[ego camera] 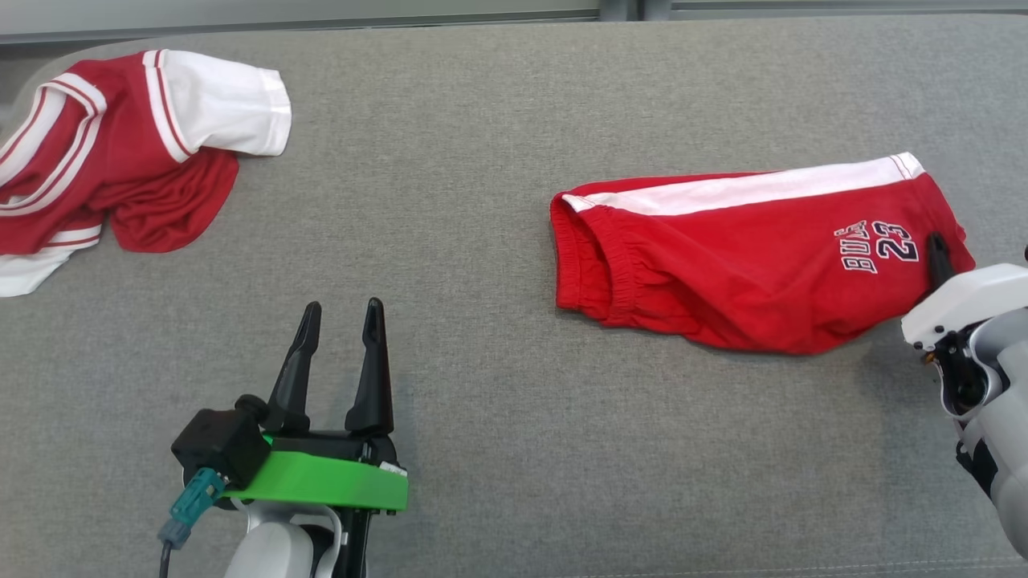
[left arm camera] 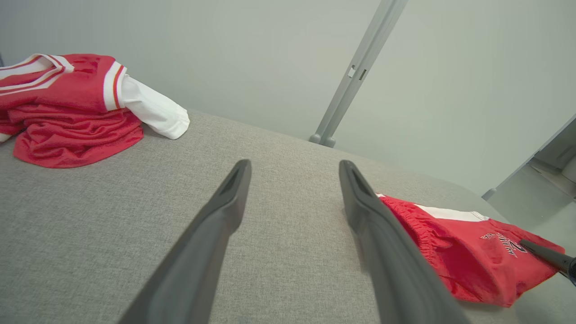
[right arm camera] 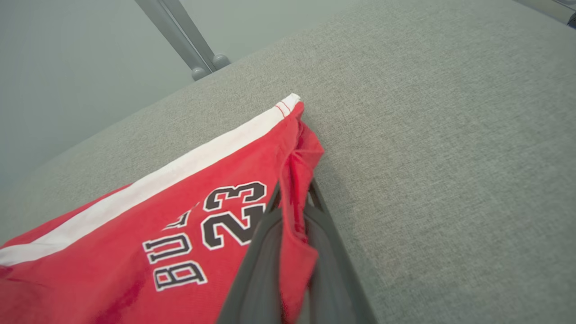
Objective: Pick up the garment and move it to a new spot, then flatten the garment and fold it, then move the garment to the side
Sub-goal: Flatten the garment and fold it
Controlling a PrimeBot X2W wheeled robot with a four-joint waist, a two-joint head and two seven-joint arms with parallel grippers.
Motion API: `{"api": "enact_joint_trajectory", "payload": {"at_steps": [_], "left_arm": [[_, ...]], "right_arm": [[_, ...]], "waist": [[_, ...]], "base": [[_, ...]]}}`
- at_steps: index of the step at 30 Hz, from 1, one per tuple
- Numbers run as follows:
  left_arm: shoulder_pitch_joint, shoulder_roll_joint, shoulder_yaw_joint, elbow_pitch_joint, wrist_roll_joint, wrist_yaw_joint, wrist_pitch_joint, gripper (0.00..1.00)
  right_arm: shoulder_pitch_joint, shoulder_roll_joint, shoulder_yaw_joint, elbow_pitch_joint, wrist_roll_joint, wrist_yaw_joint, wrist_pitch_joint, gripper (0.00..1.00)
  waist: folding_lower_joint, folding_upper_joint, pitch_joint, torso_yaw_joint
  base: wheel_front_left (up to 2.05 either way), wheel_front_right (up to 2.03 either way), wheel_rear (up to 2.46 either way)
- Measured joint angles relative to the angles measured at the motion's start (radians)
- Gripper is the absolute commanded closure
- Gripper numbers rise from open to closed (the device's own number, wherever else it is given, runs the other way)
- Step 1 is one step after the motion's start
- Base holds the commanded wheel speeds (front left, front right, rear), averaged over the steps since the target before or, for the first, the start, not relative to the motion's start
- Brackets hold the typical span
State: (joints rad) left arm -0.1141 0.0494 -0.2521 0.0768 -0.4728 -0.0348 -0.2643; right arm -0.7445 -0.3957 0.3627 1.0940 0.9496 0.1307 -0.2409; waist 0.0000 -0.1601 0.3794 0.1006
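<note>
The red shorts [ego camera: 747,257] lie on the right half of the grey fabric surface [ego camera: 482,120]. Their gathered elastic waistband faces the middle, a white side stripe runs along the far edge, and a "23" print sits near the leg hem on the right. In the right wrist view that hem is bunched into a raised ridge, and the right gripper [right arm camera: 294,193] is clamped on it with one dark finger on each side of the red cloth, just beside the print. From the head view, one of its fingertips shows over the hem corner.

The left gripper [ego camera: 343,309] is at the lower left over bare grey surface, well apart from the shorts, with its fingers spread wide and nothing between them. A crumpled red-and-white jersey [ego camera: 120,160] lies at the far left corner. Behind the surface a slanted grey post [left arm camera: 355,76] rises against a pale wall.
</note>
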Motion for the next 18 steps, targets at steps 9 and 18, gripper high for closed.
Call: {"api": "enact_joint_trajectory", "payload": {"at_steps": [9, 18], "left_arm": [[-0.001, 0.0, 0.001, 0.0, 0.007, -0.002, 0.0, 0.0], [-0.002, 0.0, 0.01, 0.008, 0.01, -0.005, 0.0, 0.0]], "right_arm": [[0.036, 0.008, -0.077, -0.006, 0.022, 0.0, -0.018, 1.0], [0.024, 0.018, -0.145, -0.155, -0.137, 0.0, -0.021, 1.0]], "waist": [[0.0, 0.0003, 0.006, -0.03], [0.0, 0.0002, -0.016, -0.026]], "base": [[0.0, 0.0, 0.0], [0.0, 0.0, 0.0]]}}
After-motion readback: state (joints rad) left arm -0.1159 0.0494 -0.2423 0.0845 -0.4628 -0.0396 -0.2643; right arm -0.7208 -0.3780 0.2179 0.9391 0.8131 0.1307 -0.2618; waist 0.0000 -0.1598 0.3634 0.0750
